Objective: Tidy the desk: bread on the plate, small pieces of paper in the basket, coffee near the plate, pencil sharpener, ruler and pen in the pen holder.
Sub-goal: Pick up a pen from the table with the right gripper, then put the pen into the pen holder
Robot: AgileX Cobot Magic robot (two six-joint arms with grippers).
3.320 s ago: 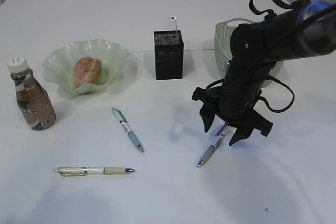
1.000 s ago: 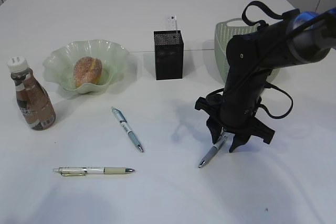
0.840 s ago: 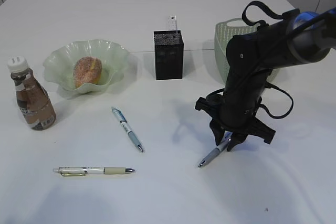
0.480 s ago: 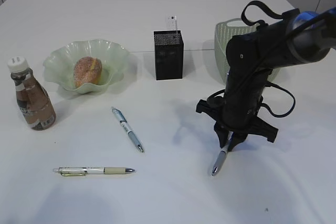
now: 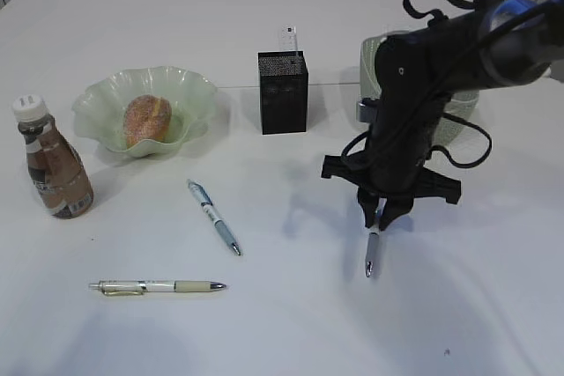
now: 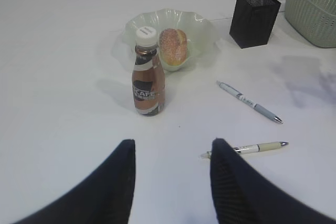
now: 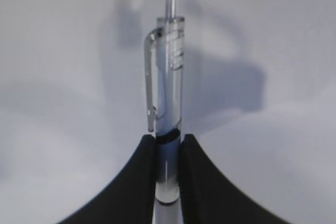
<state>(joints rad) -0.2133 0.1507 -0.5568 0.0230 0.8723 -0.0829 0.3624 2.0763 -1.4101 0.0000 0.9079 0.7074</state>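
Observation:
My right gripper (image 5: 381,217) (image 7: 168,142) is shut on a clear pen (image 5: 372,253) (image 7: 169,77), which it holds level just above the desk (image 5: 291,332). The left gripper (image 6: 173,142) is open and empty over the desk's near left. Two more pens lie flat: a blue one (image 5: 214,217) and a beige one (image 5: 159,286) (image 6: 247,149). The black pen holder (image 5: 283,92) has the ruler (image 5: 288,40) standing in it. The bread (image 5: 146,119) sits in the plate (image 5: 189,90), with the coffee (image 5: 55,165) upright to its left. Behind my right arm is the basket (image 5: 379,63). No pencil sharpener or paper pieces are in view.
The right arm's cables loop out toward the basket. The pen holder stands about a hand's width left of the basket, behind the held pen.
The right gripper closed on the pen and rose with it. The pen swung from lying slanted on the desk to pointing front to back, held level.

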